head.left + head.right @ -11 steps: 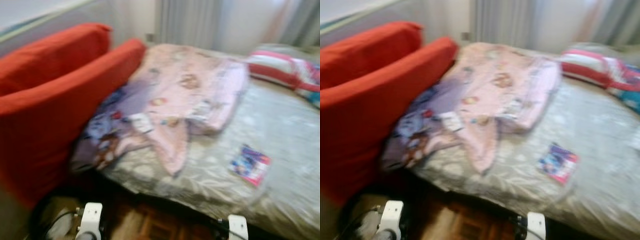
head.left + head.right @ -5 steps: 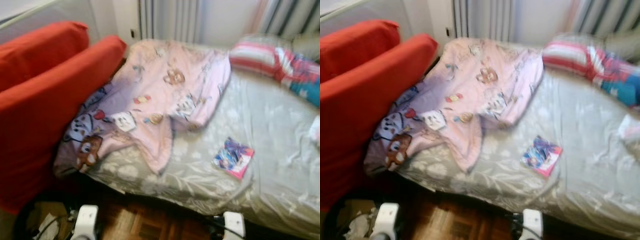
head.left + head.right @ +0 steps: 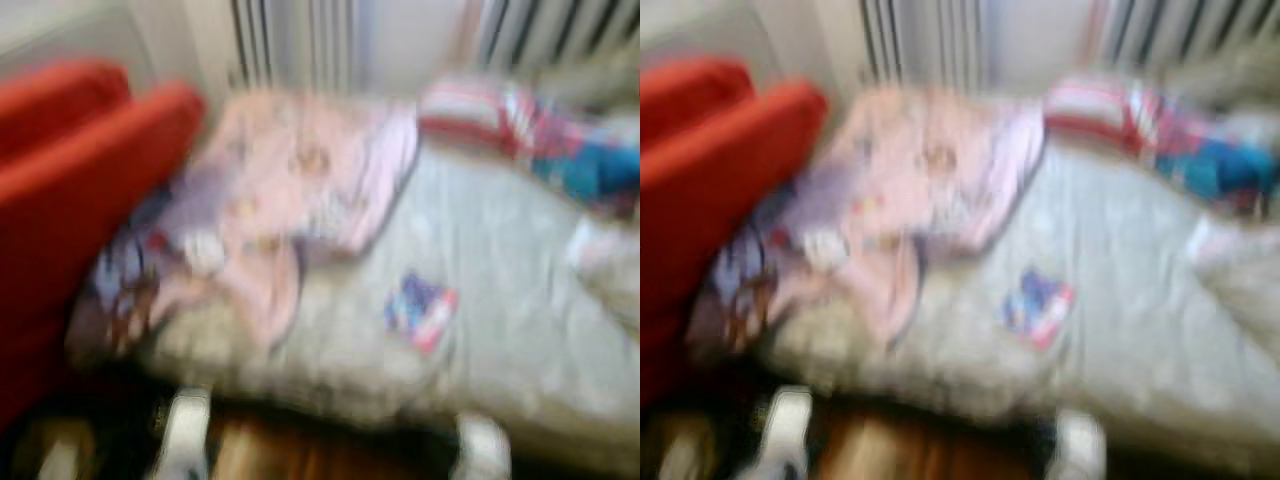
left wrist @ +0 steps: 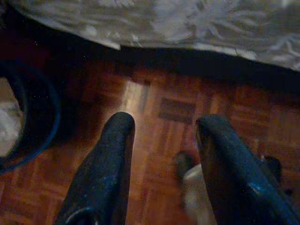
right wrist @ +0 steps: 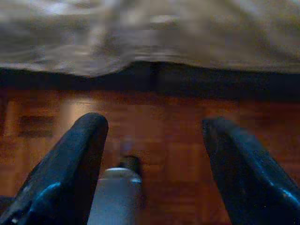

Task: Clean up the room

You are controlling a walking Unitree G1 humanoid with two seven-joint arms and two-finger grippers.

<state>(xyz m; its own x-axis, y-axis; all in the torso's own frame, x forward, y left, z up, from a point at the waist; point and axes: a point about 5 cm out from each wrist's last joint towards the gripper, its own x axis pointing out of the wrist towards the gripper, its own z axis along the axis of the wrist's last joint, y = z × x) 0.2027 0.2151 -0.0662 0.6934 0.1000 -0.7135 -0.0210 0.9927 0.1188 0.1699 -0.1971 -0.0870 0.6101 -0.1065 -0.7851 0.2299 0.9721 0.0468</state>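
Both arms hang low over parquet floor (image 4: 154,108) near the bed (image 3: 500,300); left gripper (image 4: 161,154) and right gripper (image 5: 152,154) jaws spread, empty.

Each claw has two long, black, rounded fingers with a faint bluish sheen, and the left claw (image 4: 161,154) shows pale speckling on its finger (image 4: 105,173). The right claw (image 5: 154,159) has broad tapering fingers (image 5: 70,164). In the blurred head views both arms end in white blocky wrist housings (image 3: 185,430).
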